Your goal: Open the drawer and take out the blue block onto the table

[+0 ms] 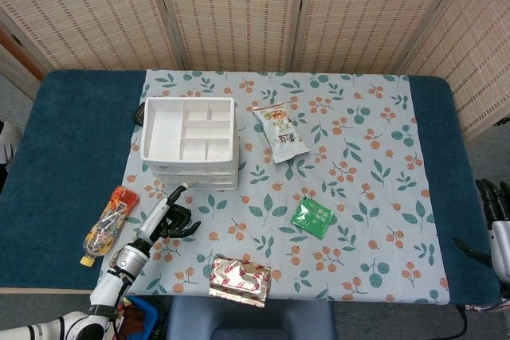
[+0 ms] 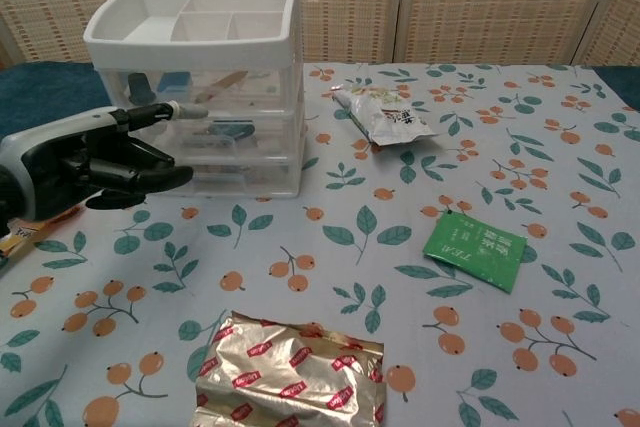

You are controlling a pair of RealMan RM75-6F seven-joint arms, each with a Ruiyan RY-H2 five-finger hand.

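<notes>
Approaching phase judged: left hand [image 2: 95, 159] held just before drawer unit [image 2: 205, 97], one finger extended toward top drawer, others curled, nothing gripped. Drawers all closed. Blue block [image 2: 172, 80] seen inside top drawer. Next: handle to be hooked, drawer pulled. Right hand [image 1: 496, 224] parked at table edge, fingers apart.

The head view looks steeply down from above the near edge, taking in the whole surface [image 1: 72, 149]. The chest view sits low and close, facing forward. Both share the drawer unit [image 1: 190, 142] [image 2: 200, 87] and the floral cloth [image 1: 351, 197] [image 2: 400, 247].
</notes>
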